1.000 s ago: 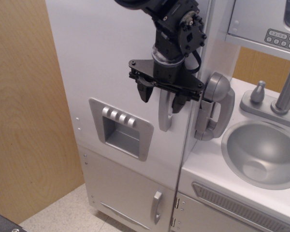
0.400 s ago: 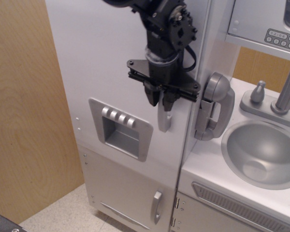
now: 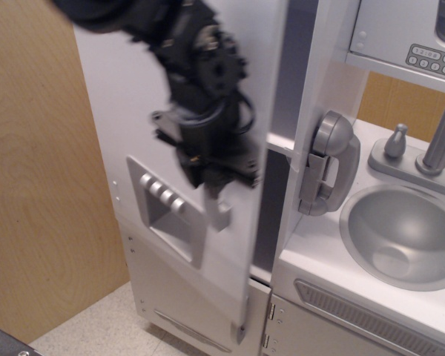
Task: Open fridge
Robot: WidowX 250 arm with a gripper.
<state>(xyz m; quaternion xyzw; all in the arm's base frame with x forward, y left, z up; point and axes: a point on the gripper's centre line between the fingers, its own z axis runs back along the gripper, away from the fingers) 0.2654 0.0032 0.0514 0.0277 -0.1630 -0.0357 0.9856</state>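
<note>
The tall white fridge point(image 3: 126, 111) has its large door swung partly out to the left, with a dark gap point(image 3: 271, 222) along its right edge where a white shelf shows. The grey dispenser panel point(image 3: 167, 215) with its buttons sits low on the door. My black gripper point(image 3: 208, 178), blurred by motion, is shut on the silver bar handle point(image 3: 220, 215), whose lower end sticks out below the fingers.
A shorter white door point(image 3: 185, 304) sits below the fridge door. To the right are a grey toy phone point(image 3: 328, 159), a silver sink point(image 3: 404, 233) with faucet point(image 3: 441, 137), a vented cabinet point(image 3: 356, 319) and a microwave keypad point(image 3: 434, 55). A wooden panel point(image 3: 37, 170) stands at the left.
My gripper closed on the bar handle and moved left and down with it. The fridge door swung open from shut, uncovering a gap and a shelf.
</note>
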